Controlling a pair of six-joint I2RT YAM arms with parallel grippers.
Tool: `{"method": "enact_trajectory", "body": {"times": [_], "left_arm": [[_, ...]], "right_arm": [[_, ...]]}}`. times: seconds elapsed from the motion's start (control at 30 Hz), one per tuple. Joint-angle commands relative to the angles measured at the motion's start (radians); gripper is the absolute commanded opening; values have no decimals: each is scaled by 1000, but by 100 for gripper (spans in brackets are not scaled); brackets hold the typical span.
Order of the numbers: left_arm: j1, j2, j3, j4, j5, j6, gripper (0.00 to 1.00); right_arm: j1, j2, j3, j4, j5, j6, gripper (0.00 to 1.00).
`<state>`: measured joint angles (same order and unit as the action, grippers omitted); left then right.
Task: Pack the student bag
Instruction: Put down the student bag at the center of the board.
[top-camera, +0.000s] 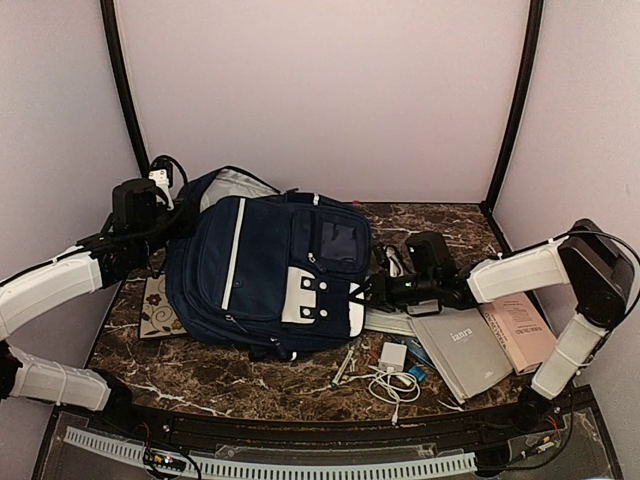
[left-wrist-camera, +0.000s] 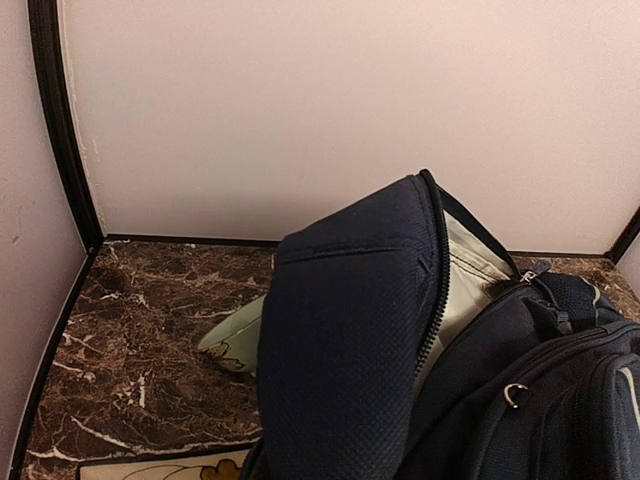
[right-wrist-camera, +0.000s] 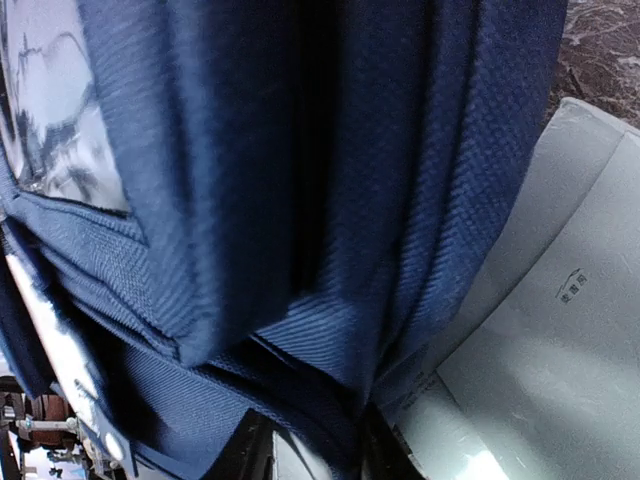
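The student bag (top-camera: 270, 275) is a navy backpack with white trim, lying on the marble table with its front pockets up. Its main opening at the far left is lifted, showing grey lining (top-camera: 240, 185). My left gripper (top-camera: 178, 217) is at that raised rim. In the left wrist view the raised navy flap (left-wrist-camera: 350, 340) fills the lower middle and hides the fingers. My right gripper (top-camera: 385, 290) is at the bag's right edge. In the right wrist view its dark fingers (right-wrist-camera: 235, 450) are closing on a fold of navy fabric (right-wrist-camera: 330, 330).
A grey notebook (top-camera: 462, 350) and a tan book (top-camera: 520, 330) lie right of the bag, over a pale folder (right-wrist-camera: 560, 330). A white charger with its cable (top-camera: 395, 365) and a pen (top-camera: 345, 365) lie in front. A floral pad (top-camera: 160, 305) sits at the left. A pale green item (left-wrist-camera: 235, 340) lies behind the flap.
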<state>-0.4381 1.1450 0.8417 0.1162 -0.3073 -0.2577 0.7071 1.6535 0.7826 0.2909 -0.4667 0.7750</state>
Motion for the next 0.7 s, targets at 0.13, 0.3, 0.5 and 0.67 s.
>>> {"method": "enact_trajectory", "body": {"times": [0.13, 0.3, 0.5, 0.67], "left_arm": [[3, -83, 23, -55, 157, 19, 0], [3, -116, 19, -61, 332, -91, 0], [-112, -96, -113, 69, 613, -223, 0], [-339, -54, -136, -11, 656, -28, 40]], "right_arm": [[17, -148, 261, -191, 78, -126, 0], [-79, -271, 438, -411, 202, -240, 0], [-262, -242, 577, -525, 184, -325, 0], [-308, -38, 840, -728, 227, -485, 0]]}}
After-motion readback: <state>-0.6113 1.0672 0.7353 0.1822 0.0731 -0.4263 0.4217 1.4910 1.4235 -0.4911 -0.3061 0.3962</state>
